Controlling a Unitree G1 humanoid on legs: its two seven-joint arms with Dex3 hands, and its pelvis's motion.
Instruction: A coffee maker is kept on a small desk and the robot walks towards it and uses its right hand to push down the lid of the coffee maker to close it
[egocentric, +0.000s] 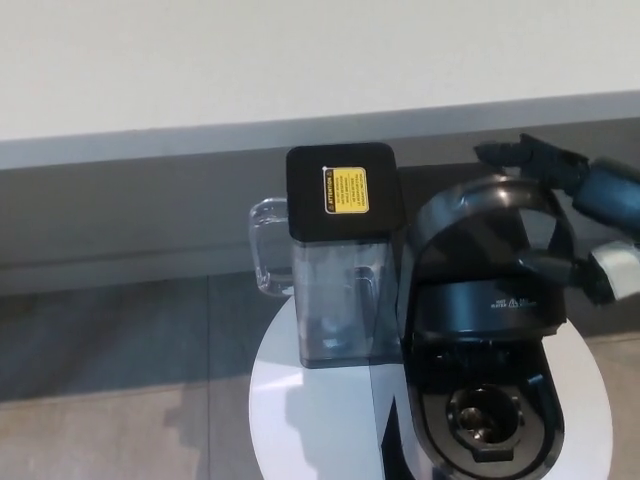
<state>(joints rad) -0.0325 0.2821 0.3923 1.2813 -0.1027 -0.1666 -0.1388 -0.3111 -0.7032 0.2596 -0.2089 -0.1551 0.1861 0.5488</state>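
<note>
A black coffee maker (485, 390) sits on a small round white desk (320, 420), its lid (490, 250) raised and not yet closed. The robot's right hand (545, 165) reaches over the lid's top from the right, fingers outstretched, holding nothing. The brew chamber (478, 415) looks empty. The clear water tank (338, 290) appears empty.

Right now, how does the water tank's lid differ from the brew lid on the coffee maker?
The flat black square tank lid sits shut on the clear tank and carries a yellow sticker; the rounded black coffee maker brew lid stands raised, exposing the round pod chamber, and bears small white print. Both are black.
</note>
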